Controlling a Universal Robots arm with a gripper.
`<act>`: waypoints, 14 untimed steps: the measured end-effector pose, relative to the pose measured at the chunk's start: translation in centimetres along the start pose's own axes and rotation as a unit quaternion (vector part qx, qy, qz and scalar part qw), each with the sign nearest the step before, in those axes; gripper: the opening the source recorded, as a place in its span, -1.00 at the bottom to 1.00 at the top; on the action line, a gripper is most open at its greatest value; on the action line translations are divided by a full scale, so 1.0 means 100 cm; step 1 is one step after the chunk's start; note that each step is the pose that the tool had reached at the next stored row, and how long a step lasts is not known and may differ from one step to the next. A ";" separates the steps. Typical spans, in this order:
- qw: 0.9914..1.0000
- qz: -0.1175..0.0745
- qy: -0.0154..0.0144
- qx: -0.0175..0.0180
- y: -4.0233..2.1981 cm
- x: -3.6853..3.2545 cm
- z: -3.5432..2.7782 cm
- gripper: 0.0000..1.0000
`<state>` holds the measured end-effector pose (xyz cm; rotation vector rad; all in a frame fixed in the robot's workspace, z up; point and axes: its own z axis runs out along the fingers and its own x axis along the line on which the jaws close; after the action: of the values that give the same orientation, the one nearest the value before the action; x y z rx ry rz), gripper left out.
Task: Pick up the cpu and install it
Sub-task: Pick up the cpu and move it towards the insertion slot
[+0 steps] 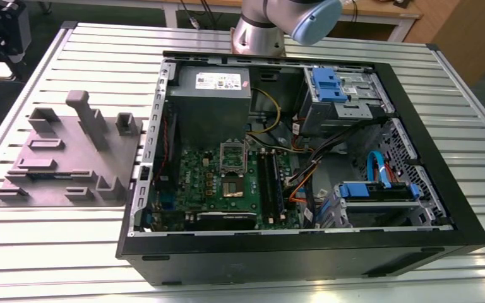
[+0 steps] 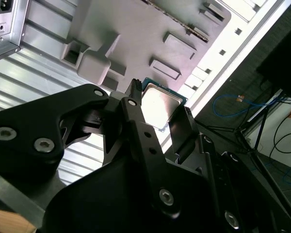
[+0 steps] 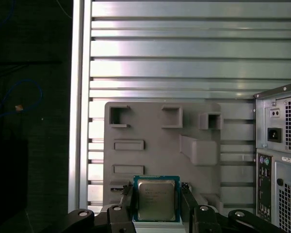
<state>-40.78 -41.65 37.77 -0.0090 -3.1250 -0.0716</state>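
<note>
Slatted aluminium table (image 1: 57, 252) carries everything. On it lies a black computer case (image 1: 310, 252), side panel off, interior facing up. Just beside the case, on the exterior view's left, sits a flat grey fixture tray (image 1: 57, 158) with raised blocks and shallow pockets.

Inside the case there is a grey power supply (image 1: 213, 95) at the far end and a green motherboard (image 1: 200, 183) on the floor of the case. On the board, the socket (image 1: 230, 185) shows with its metal frame swung up.

The arm (image 1: 264, 31) enters at the far edge of the table, beyond the case.

In both wrist views the gripper (image 3: 157, 204) (image 2: 160, 103) hangs over the tray (image 3: 155, 121) (image 2: 136, 29), near the tray's edge. The rear panel of the case (image 3: 281, 145) is off to one side. The black fingers (image 3: 127, 201) (image 2: 136, 111) are closed in narrow, one on each opposite edge of the cpu (image 3: 155, 199) (image 2: 160, 104), clamping it. The cpu is held flat, silvery lid toward the cameras, with its green rim showing around the lid. It sits between the fingertips over the tray, well apart from the socket.
</note>
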 end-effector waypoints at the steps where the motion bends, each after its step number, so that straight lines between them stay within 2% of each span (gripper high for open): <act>1: 1.000 0.000 0.000 0.000 0.0000 -0.0002 0.0000 -0.05; 14: 1.000 0.000 0.000 0.000 0.0000 -0.0031 -0.0001 -0.05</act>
<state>-40.47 -41.65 37.78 -0.0090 -3.1250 -0.0715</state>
